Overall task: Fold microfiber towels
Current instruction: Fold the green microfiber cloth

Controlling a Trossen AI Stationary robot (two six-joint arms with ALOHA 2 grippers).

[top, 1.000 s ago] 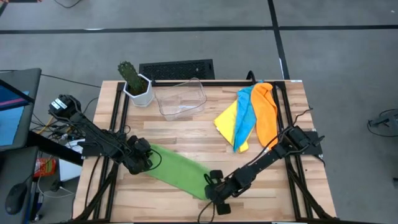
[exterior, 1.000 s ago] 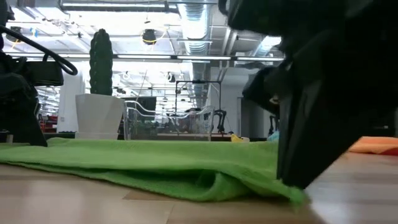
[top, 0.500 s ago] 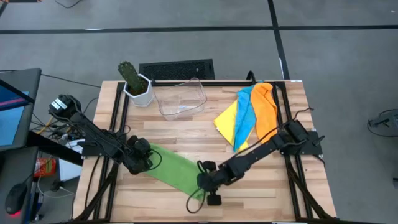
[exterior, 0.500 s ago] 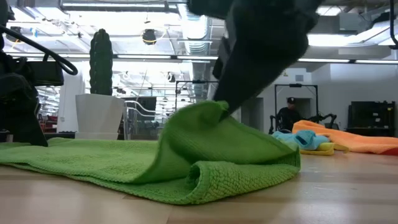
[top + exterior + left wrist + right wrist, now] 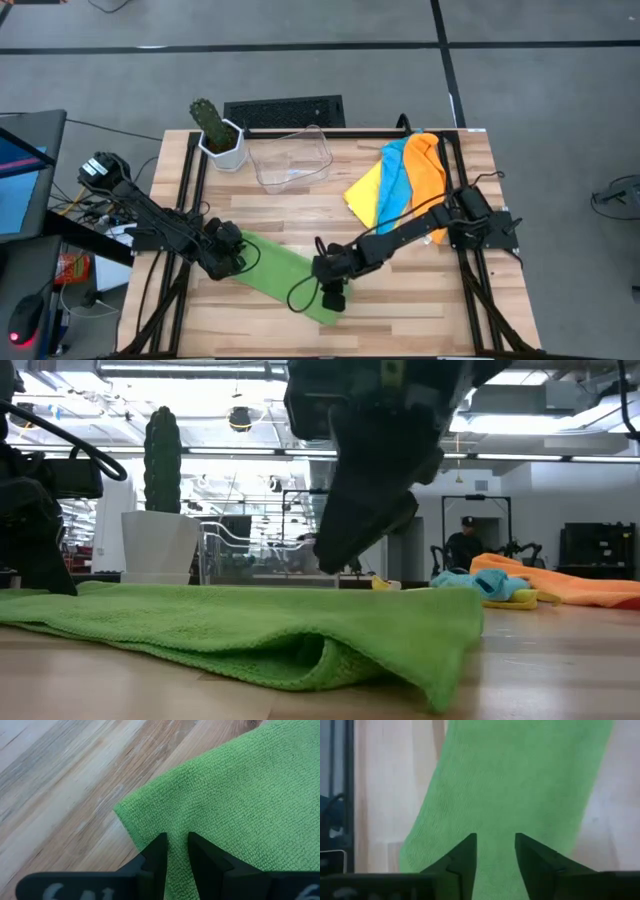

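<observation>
Now | green towel [image 5: 283, 275] at counter's [image 5: 400, 290] 7 o'clock | left jaws [image 5: 172, 851] part open near its corner | right jaws [image 5: 495, 851] apart, empty, above it | soft, floppy, light: grip corners

Bright, even light fills the room, coming from the long ceiling lamps [image 5: 200, 372] that glare white overhead in the low view. Seen from above, the wooden table [image 5: 300, 210] is evenly lit, with only soft, short shadows under the arms. At table height the near edge of the green towel [image 5: 250, 630] looks soft, and the dark arm close to the lens is a blurred silhouette. The right wrist picture looks washed out and hazy; the left wrist one is crisp.
</observation>
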